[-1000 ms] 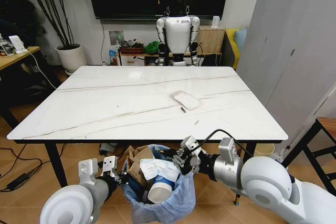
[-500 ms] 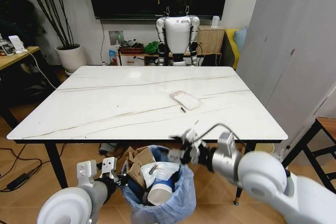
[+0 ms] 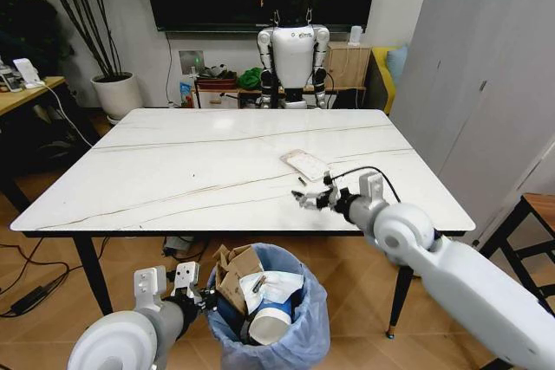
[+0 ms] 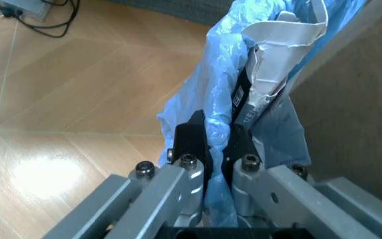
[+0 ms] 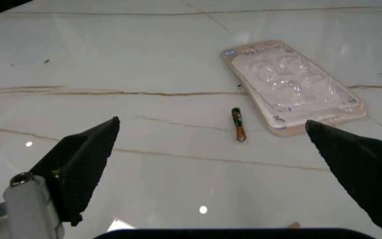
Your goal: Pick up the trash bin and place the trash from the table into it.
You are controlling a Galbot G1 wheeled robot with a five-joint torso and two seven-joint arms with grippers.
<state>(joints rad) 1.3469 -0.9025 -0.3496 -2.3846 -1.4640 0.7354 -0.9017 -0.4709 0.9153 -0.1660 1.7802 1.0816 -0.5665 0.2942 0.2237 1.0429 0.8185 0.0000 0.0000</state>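
Left gripper (image 4: 211, 144) pinches the crinkled blue liner at the rim of the trash bin (image 3: 299, 335), held below the worktop (image 3: 173, 171) edge. Right gripper (image 5: 218, 164) hovers over glossy marble, jaws spread wide, above a flat clear blister pack (image 5: 290, 89) and a thin dark stick (image 5: 238, 124) just beside it.

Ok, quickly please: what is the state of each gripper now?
Left gripper: shut on the trash bin, pinching its blue bag at the rim.
Right gripper: open, holding nothing, above the table.
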